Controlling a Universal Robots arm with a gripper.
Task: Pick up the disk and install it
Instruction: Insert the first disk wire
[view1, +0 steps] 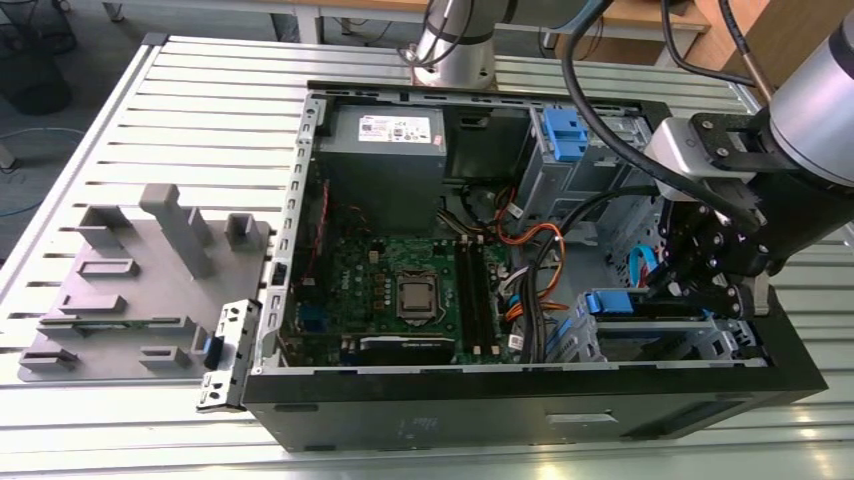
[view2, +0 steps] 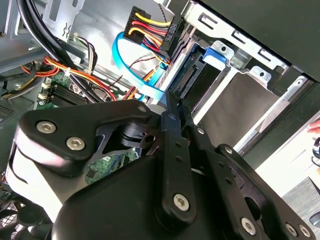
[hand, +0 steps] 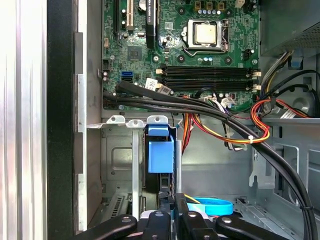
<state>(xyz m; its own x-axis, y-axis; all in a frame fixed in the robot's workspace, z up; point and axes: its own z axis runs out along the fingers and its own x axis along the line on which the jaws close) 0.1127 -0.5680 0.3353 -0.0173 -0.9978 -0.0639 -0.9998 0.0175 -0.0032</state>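
Down at four o'clock in the exterior view, inside the open computer case (view1: 534, 405), the disk (view1: 617, 301) sits edge-on in the lower drive cage (view1: 667, 345), with its blue handle showing at the cage mouth. My end effector (view1: 731, 298) hangs just at three o'clock of that handle. Its fingers are drawn together, with nothing I can make out between them. In the second wrist view the end effector (view2: 172, 107) points at the disk's connector end, very near it, but I can't tell whether it touches.

I judge the disk a stiff, dense slab, heavy for its bulk. Its smooth metal faces would slip under a light pinch, and its innards won't forgive a knock. The blue rails and handle look the sensible place to take hold, not the label face or the connector end.

It's crowded around it. A blue flat cable (view2: 125, 65) curls just beside the fingers, and red and yellow wires (hand: 260, 132) run close by. A bundle of black cables (hand: 200, 107) crosses between the motherboard (view1: 400, 270) and the cage — all easy to snag, I'd say. The cage walls leave little room either side of the disk.

The power supply (view1: 387, 140) lies at eleven o'clock in the case, and a second cage with a blue latch (view1: 567, 135) at one o'clock. A grey fixture (view1: 134, 270) rests on the slatted surface (view1: 200, 120) at nine o'clock, well apart.
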